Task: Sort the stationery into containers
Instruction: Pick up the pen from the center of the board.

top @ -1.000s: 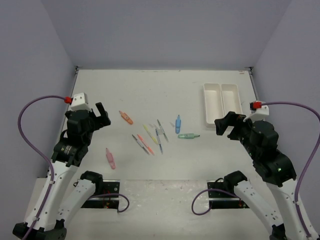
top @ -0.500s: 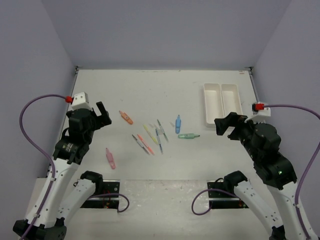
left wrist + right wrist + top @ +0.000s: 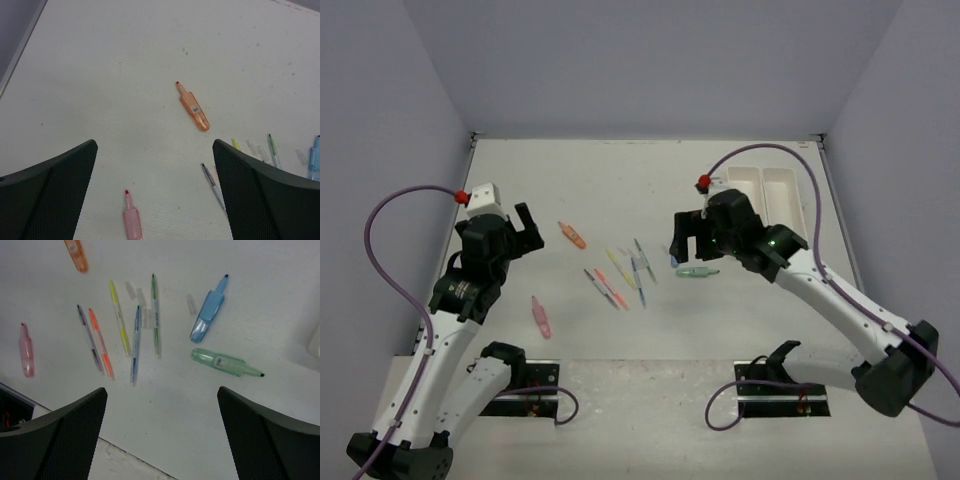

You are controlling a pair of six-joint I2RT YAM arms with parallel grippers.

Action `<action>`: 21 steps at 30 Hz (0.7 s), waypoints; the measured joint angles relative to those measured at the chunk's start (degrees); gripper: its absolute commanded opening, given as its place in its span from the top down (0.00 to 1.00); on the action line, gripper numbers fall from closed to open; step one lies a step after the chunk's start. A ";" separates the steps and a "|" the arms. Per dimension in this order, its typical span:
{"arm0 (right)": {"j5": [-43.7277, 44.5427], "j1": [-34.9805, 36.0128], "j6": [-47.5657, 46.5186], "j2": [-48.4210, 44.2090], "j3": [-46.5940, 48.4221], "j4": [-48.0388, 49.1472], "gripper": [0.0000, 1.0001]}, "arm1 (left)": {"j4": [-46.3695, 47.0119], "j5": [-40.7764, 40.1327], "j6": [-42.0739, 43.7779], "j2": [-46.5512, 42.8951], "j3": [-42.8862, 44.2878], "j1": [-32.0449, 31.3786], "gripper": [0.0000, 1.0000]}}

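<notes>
The right fingers [image 3: 686, 240], wide and empty like the left fingers [image 3: 528, 232], are now swung from the 2 o'clock trays [image 3: 742, 172] over the pens [image 3: 612, 288]. For the first pick, descent onto the green marker [image 3: 698, 271] is called for.

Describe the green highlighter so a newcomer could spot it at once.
Start at the two white trays at the table's far right, then move left to the scattered pens. The green highlighter lies at the scatter's right end, just on the near side of the blue highlighter. It is the only thick, translucent green piece; the other green item is a thin pen.
</notes>
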 measured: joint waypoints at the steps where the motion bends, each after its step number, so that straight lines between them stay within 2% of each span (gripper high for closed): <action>1: 0.26 1.45 0.18 2.85 0.00 0.03 0.11 | 0.01 0.05 0.00 0.00 0.00 0.00 0.00; 4: 1.90 5.22 0.77 8.41 0.57 0.04 0.18 | 0.06 0.78 0.00 0.01 0.00 0.00 0.00; 9: 4.45 9.36 1.14 17.19 6.36 0.94 0.44 | 0.08 2.33 0.00 0.72 0.00 0.00 0.00; 13: 5.89 9.64 0.76 24.69 8.83 2.33 0.55 | 0.05 2.90 0.00 1.32 -0.02 0.00 0.00; 21: 7.48 9.50 -0.99 39.94 14.73 1.32 0.61 | 0.32 4.80 0.04 1.27 -0.15 0.00 0.00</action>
